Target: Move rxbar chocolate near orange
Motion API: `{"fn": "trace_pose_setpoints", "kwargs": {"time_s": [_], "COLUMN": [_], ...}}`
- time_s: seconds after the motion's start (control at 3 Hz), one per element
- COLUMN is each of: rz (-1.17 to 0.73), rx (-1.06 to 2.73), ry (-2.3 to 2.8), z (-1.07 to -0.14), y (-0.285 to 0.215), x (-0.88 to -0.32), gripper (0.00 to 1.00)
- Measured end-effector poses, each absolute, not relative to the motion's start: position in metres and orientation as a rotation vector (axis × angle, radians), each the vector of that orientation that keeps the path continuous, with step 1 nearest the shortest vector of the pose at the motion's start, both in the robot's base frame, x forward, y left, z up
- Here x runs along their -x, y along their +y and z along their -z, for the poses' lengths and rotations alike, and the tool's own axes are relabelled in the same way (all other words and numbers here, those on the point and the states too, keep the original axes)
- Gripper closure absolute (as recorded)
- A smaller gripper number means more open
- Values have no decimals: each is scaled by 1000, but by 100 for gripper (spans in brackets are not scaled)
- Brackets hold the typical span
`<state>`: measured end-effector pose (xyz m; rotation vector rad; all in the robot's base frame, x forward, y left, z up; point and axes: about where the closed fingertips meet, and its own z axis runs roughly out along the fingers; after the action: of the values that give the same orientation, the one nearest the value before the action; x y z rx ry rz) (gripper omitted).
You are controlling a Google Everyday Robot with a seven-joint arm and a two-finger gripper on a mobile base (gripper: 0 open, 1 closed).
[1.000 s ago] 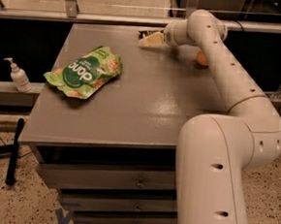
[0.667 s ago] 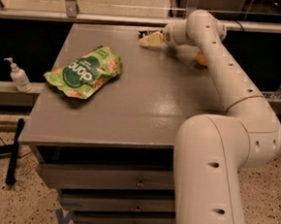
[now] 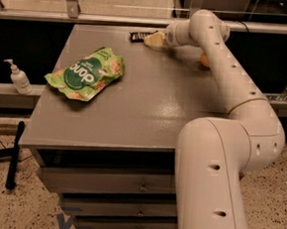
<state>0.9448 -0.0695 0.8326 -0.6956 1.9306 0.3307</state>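
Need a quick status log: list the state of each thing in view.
Small black-wrapped snack bar: lying flat, far edge of grey table.
Round orange fruit: resting, partly hidden.
Green chip bag: lying flat, untouched.
Gripper: low, close beside the bar.
Grey drawers: shut.

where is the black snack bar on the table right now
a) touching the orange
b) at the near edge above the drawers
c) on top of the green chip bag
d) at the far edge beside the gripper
d: the rxbar chocolate lies at the far edge of the table, right beside the gripper, well away from the green chip bag and apart from the orange.
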Motion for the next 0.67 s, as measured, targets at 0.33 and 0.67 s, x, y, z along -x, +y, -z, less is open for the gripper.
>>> {"fn": "trace_pose_setpoints", "kwargs": {"time_s": [0.33, 0.67], "rz": [-331, -331], "rx": [696, 696], "ry": [1931, 1930], "z": [-833, -833], "y": [-70, -70], "x": [-945, -945], "gripper": [88, 100]}}
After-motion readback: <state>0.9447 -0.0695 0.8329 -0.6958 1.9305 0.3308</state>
